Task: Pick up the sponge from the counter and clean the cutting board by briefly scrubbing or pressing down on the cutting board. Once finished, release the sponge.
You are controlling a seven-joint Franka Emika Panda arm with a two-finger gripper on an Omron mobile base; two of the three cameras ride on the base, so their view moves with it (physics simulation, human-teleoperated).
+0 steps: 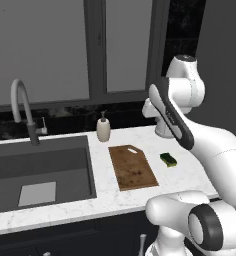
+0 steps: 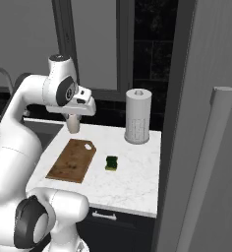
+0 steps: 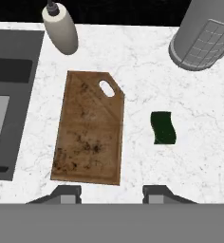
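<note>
The small dark green sponge [image 3: 163,127] lies on the white marble surface [image 3: 142,71], just beside the stained brown wooden cutting board [image 3: 89,137], toward the surface's right edge. The gripper [image 3: 111,192] hovers above both, jaws open and empty.

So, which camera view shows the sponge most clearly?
The hand view: the sponge lies unobstructed on the counter, seen from above with its wavy outline plain. The left base view and right base view show it small, at an angle.

Stained wooden cutting board [image 3: 90,135]; veined marble counter [image 3: 199,142].
</note>
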